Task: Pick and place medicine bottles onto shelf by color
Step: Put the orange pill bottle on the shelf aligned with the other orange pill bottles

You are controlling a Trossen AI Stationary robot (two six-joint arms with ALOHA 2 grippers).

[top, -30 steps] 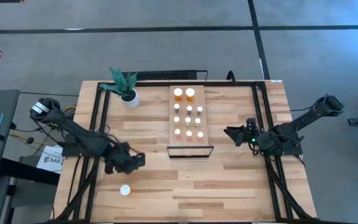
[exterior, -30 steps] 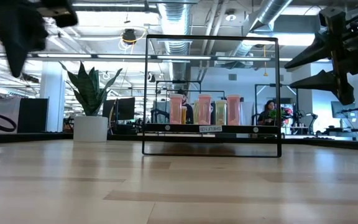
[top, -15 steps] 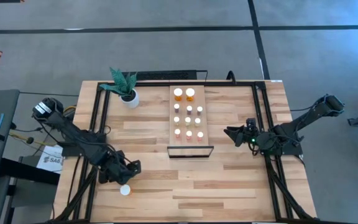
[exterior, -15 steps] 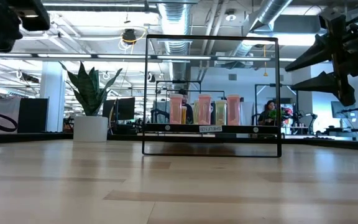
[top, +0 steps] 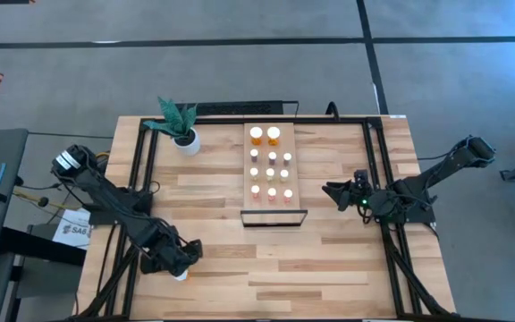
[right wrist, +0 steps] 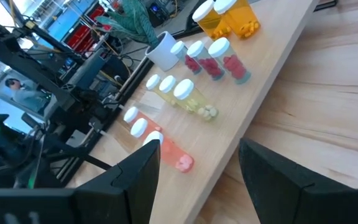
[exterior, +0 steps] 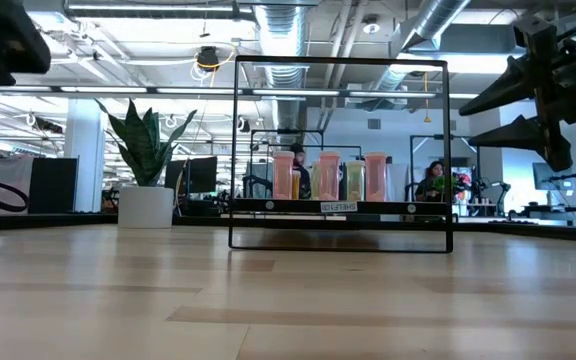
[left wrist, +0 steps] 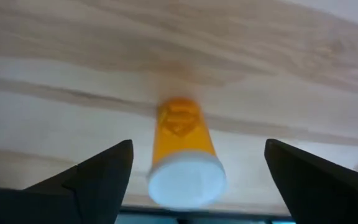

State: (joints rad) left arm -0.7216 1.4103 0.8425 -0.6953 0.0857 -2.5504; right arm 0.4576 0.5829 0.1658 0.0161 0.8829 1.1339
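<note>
1 orange bottle [left wrist: 183,155] with a white cap is left standing alone on the table's near left part, well apart from the shelf [top: 273,174]. It is straddled by the left gripper [left wrist: 191,171], fingers spread wide to either side, evidently readied for a pinch. The right gripper [top: 335,191], fingers likewise spread, is parked just beside the shelf, where sorted bottles are lined up in rows.

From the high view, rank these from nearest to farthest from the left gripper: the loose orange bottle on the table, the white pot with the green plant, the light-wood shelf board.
1. Loose orange bottle with a white cap: directly beneath the open left gripper, at the table's near-left.
2. Long light-wood shelf board: mid-table, toward the right arm.
3. White pot with the green plant: far-left corner.
</note>
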